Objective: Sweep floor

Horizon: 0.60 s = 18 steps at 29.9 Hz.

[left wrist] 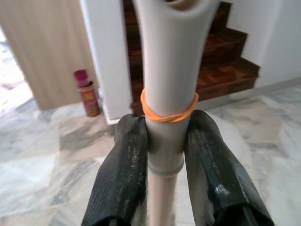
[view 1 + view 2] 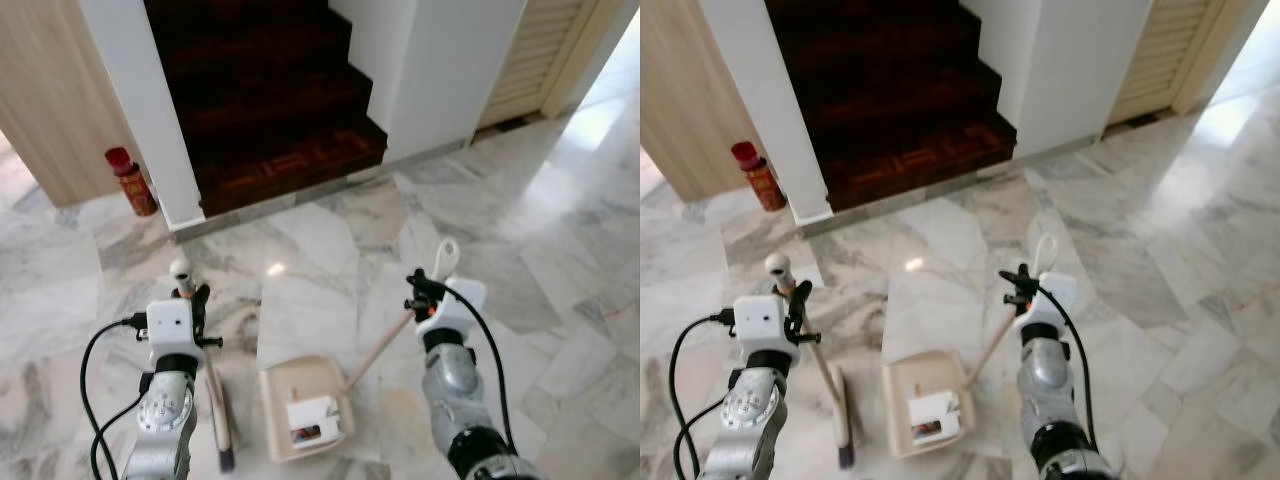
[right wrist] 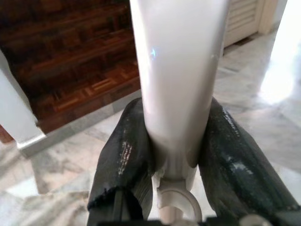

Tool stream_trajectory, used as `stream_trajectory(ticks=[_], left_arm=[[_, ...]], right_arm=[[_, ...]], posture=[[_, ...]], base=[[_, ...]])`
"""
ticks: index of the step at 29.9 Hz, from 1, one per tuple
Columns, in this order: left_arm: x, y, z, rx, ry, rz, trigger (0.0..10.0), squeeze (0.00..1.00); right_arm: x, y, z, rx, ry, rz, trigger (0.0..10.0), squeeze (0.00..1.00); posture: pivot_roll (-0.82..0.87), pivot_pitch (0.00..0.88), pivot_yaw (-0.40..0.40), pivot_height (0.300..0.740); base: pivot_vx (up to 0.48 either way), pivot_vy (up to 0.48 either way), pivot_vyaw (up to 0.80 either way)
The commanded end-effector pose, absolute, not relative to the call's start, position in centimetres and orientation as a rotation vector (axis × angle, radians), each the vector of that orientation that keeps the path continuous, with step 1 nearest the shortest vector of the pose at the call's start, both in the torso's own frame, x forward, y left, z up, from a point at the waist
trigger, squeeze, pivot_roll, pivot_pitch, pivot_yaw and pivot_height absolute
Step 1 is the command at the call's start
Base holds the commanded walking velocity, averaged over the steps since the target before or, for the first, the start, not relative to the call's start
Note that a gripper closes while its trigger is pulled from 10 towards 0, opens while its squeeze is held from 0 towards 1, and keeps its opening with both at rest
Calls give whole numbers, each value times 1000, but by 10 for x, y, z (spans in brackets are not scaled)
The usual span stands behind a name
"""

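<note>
The left end effector (image 1: 164, 160) clamps the pale plastic broom handle (image 1: 170, 84), its dark bristle head (image 2: 222, 440) left of the beige plastic dustpan (image 2: 305, 405) on the marble floor (image 2: 330, 260). The right end effector (image 3: 178, 155) grips the dustpan's long handle (image 3: 178, 70), right of the pan.

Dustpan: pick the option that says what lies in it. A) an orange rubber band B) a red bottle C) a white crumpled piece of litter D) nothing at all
C. The beige dustpan on the marble floor holds a white crumpled piece of litter near its back wall. The right end effector grips the dustpan's handle, and the left end effector grips the broom handle.
</note>
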State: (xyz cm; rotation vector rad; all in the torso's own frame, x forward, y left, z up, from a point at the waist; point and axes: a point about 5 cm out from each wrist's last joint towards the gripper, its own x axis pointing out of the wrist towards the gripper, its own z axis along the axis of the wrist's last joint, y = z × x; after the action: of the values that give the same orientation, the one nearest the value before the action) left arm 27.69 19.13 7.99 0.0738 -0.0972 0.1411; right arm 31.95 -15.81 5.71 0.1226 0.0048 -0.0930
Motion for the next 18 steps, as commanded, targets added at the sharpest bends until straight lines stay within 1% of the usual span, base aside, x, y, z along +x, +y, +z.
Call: stream_trajectory(ticks=[1,18], left_arm=[[276,196,84,73,-118,154,10000,0],[277,196,85,72,-116,151,10000,0]], right_arm=[[326,-150,68,137,-41,-69,10000,0],[327,-148,69,137,-46,-61,10000,0]], posture=[[104,101,-27,740],[103,115,-24,740]], base=[[0,356,0],[0,356,0]])
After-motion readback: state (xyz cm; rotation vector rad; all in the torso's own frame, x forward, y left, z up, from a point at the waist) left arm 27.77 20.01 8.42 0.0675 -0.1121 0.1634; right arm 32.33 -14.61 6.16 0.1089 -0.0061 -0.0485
